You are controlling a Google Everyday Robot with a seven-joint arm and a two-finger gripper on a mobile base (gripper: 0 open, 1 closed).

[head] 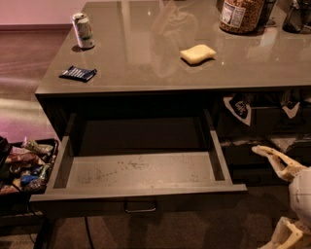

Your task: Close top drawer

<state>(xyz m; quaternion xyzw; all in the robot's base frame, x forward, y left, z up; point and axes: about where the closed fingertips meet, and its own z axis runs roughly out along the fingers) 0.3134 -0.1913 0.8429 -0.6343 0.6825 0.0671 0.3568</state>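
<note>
The top drawer point(141, 170) stands pulled far out from under the grey counter. Its speckled, scuffed floor is bare, and its front point(87, 203) carries a small metal bar handle point(140, 208). My gripper point(262, 195) is at the lower right, to the right of the drawer's front corner and apart from it. Its pale fingers point(273, 156) are spread wide with nothing between them. The lower finger is partly cut off by the picture's bottom edge.
On the counter point(146, 68) are a soda can point(83, 30), a blue packet point(77, 73), a yellow sponge point(197, 53) and a jar point(240, 14). A tray of snacks point(24, 165) sits low at the left. Drawers with cloths sticking out point(239, 108) are on the right.
</note>
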